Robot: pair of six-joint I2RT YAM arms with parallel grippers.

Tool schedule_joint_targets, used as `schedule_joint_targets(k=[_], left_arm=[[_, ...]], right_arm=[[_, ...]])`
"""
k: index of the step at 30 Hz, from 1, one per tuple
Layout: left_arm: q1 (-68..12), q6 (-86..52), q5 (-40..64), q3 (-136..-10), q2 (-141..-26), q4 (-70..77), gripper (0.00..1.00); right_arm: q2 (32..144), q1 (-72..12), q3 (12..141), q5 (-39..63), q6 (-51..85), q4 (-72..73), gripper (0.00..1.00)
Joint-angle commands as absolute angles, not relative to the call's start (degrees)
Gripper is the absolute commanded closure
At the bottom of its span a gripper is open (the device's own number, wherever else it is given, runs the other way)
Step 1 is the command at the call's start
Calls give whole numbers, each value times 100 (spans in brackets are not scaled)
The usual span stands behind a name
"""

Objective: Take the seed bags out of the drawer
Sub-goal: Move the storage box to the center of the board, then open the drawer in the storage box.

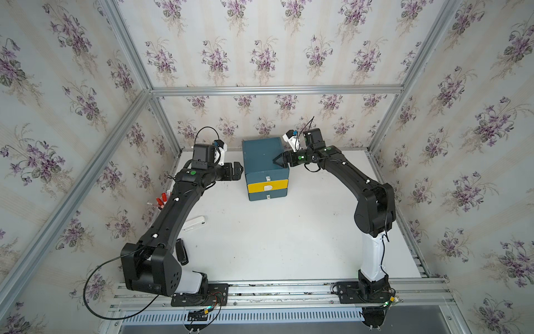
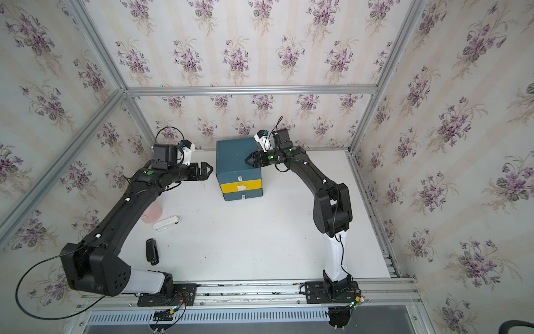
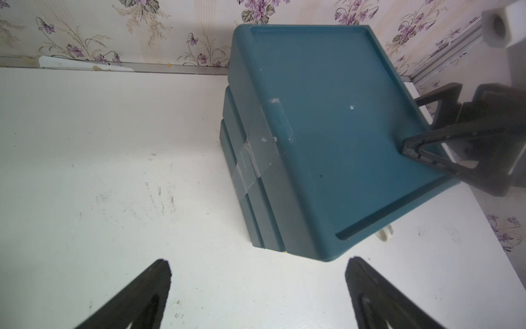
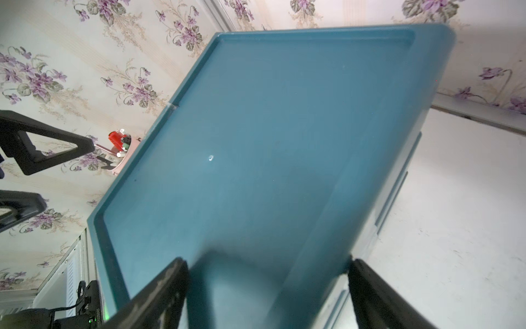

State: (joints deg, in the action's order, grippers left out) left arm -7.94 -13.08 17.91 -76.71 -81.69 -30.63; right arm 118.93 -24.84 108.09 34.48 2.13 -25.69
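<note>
Ideally, cabinet (image 1: 261, 156) is braced on top by open right gripper (image 1: 276, 161) before yellow drawer (image 1: 254, 186) is pulled by open left gripper (image 2: 210, 169).

Cabinet (image 1: 261, 156) stands at rear centre of the table (image 1: 274, 240), three drawers stacked, facing forward. Left gripper (image 1: 239, 171) sits just left of it, apart; right gripper (image 1: 276, 161) is over its top right edge. Cup (image 2: 151, 214), case (image 1: 194, 223) and device (image 1: 182, 251) lie along the table's left side, forward of the cabinet.
</note>
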Motion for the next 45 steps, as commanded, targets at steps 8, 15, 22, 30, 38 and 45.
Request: schedule_joint_targets(k=[8,15,22,30,38,45], left_arm=[[-912,-1676,2541,-7846,-8435,-2967,0],[-1136,-1841,2752,-8071,-8848,-2608,5],[-1388,-1881,2766,-8165,-9065,-2564,17],[-1803,-1974,2653,-8200,-9161,-2591,23],[-1820,-1884,2115,-8271,-9196,-2793,22],[-1745,-1721,2091,-8601,-9563,-3072,22]], right_arm=[[11400,-2585,10516,3037,-10,-2895,0],[10477,-2583,9842,2800,373,-2479,0],[9417,-2630,8450,2977,1168,-1760,0],[8594,-2945,7084,2815,2051,-858,5],[8538,-3034,6217,2606,3202,280,16],[8962,-3040,6267,2623,3735,896,29]])
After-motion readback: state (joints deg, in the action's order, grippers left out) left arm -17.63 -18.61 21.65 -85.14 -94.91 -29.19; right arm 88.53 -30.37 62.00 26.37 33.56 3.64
